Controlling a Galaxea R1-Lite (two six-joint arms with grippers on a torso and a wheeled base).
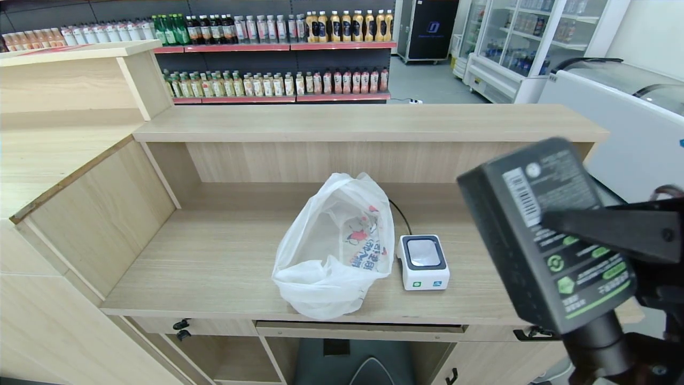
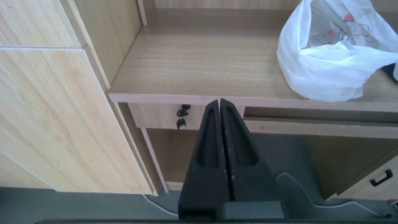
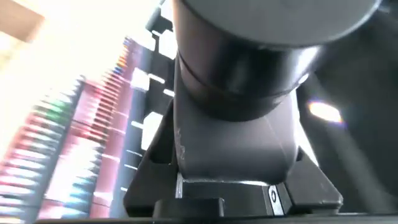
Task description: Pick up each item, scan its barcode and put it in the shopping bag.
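Observed: right gripper (image 1: 561, 223) clamped on a dark bottle (image 1: 513, 251), which is held in the air on the right side, cap end tilted downward (barcode label faces upward). The shopping bag (image 1: 331, 251) sits open mid-counter (image 1: 214, 267), with the scanner (image 1: 423, 262) just beside it to the right. The left gripper (image 2: 219, 109) hangs in front of the counter edge, fingers pressed together, holding nothing.

My left gripper (image 2: 219, 109) sits with its fingers pressed together, empty. My right gripper (image 1: 556, 223) is raised on my right side, clamped across a black bottle (image 1: 507, 246).
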